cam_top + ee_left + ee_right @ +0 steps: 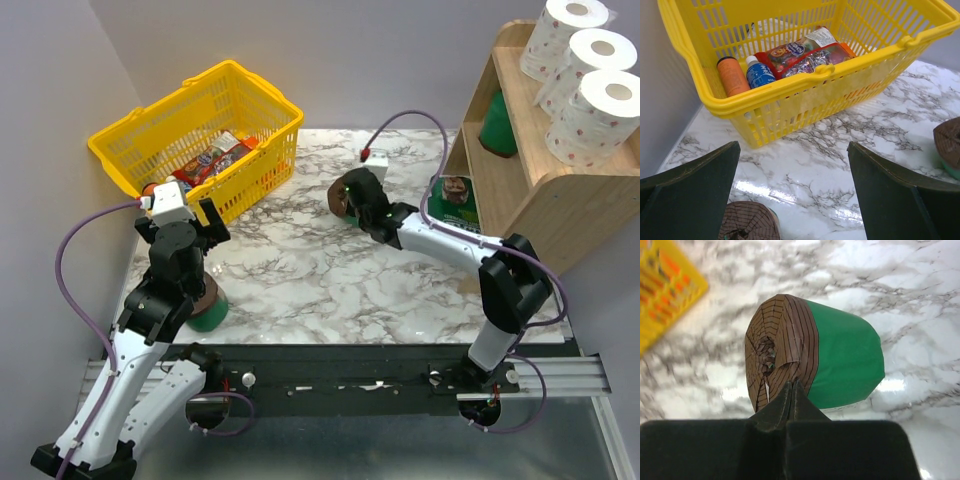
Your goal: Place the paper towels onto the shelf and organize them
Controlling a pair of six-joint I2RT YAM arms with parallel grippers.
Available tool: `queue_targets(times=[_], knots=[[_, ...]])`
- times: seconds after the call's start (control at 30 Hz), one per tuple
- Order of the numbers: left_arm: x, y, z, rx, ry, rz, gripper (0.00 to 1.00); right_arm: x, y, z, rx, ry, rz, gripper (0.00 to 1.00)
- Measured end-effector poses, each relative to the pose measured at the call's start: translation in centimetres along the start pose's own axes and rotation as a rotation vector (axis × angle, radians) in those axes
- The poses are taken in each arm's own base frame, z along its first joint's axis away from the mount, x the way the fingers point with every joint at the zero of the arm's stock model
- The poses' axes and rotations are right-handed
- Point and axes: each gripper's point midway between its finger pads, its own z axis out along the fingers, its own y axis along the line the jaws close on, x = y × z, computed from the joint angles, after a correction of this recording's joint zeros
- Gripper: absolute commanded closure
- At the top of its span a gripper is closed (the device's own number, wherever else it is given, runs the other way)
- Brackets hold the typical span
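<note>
One wide tabletop carries it all. At its right stands the shelf, with three white rolls lined up on top and one green roll on the tier below. So I think the white ones are done and the green ones are the job now. At the far left sits a yellow basket of snacks.

My right claw is pinched on the brown end of a second green roll, near the middle of the tabletop. Next I must carry it to the shelf and set it beside the first green one.

My left claw is spread wide above a third green roll at the near left. It needs to drop and close.

That roll is mostly cut off in the left wrist view. Something green low on the shelf, behind my right arm, is hard to make out.
</note>
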Motion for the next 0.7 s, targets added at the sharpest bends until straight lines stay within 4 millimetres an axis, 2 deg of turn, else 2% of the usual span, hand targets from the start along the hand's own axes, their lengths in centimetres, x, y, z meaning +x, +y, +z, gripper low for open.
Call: queue_targets(times=[0.1,0.13,0.23,0.37,0.47,0.53,0.6,0.7], knots=[[0.0,-0.1,0.0,0.004,0.0,0.001,0.01,2.4,1.9,-2.7,-0.042,0.041,-0.21,0.75],[0.0,-0.1,0.0,0.004,0.001,0.001,0.01,3.0,2.3,-3.2,-0.056,0.052,-0.262,0.62],[0.0,-0.1,0.0,0.005,0.001,0.001,0.01,4.5,3.1,-4.4,-0.112,0.09,-0.381,0.43],[0.2,-0.2,0.1,0.004,0.006,0.006,0.01,4.7,4.2,-6.6,-0.253,0.134,-0.422,0.36],[0.5,-0.5,0.2,0.01,0.017,0.016,0.01,3.1,4.5,-8.9,-0.35,0.118,-0.392,0.33],[1.0,-1.3,0.3,0.036,0.03,0.035,0.01,1.9,4.6,-9.8,-0.401,0.107,-0.368,0.32],[1.5,-2.2,0.4,0.07,0.049,0.056,0.01,0.9,4.3,-9.6,-0.442,0.11,-0.343,0.24],[2.5,-3.2,0.9,0.099,0.083,0.091,0.01,0.3,2.8,-7.4,-0.484,0.168,-0.309,0.22]])
